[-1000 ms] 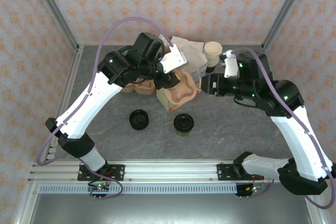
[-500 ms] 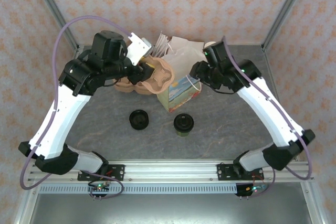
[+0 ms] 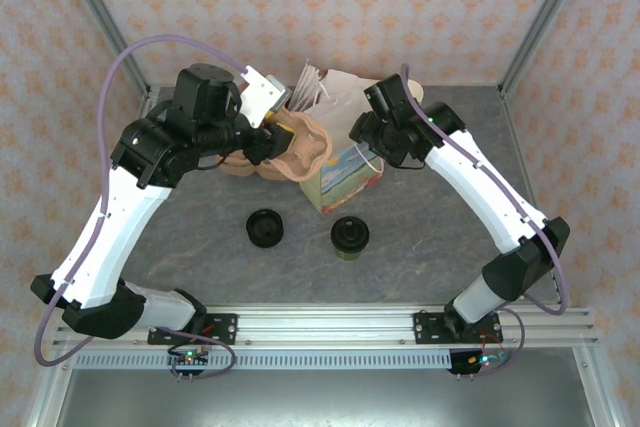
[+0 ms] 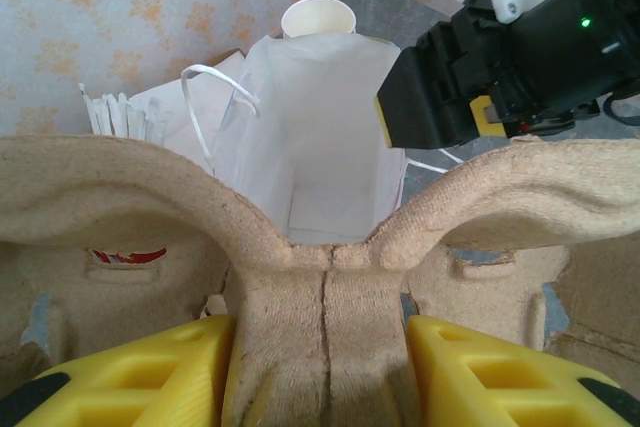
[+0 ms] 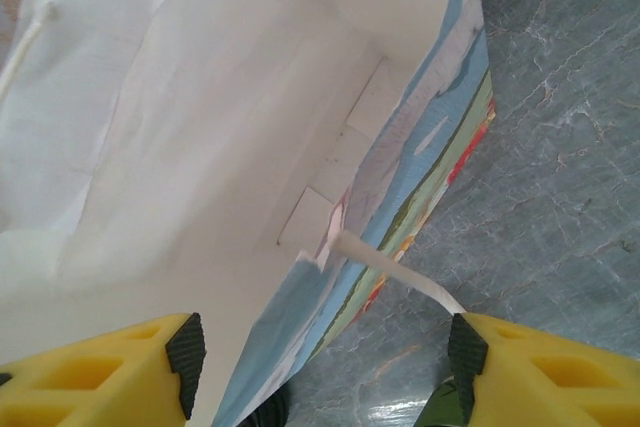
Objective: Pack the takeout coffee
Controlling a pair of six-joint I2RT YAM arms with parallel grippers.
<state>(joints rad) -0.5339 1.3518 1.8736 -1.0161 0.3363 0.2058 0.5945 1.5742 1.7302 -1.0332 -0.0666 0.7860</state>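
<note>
The takeout coffee (image 3: 350, 236), black-lidded with greenish sides, stands upright on the table (image 3: 440, 247).

bag (image 4: 330, 147) mouth open | pulp carrier (image 3: 300, 147) over left rim | right end effector (image 5: 325, 357) astride right rim | takeout coffee (image 3: 349, 237) unobstructed

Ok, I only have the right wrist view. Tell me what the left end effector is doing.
Observer: The left end effector is shut on a cardboard cup carrier, held up next to the paper bag.
Operator: Give me the coffee's position.
Observer: The coffee stands lidded on the table, in front of the bag and outside it.
Operator: Report anything behind the bag.
Observer: A cream paper cup stands just past its back rim.
</note>
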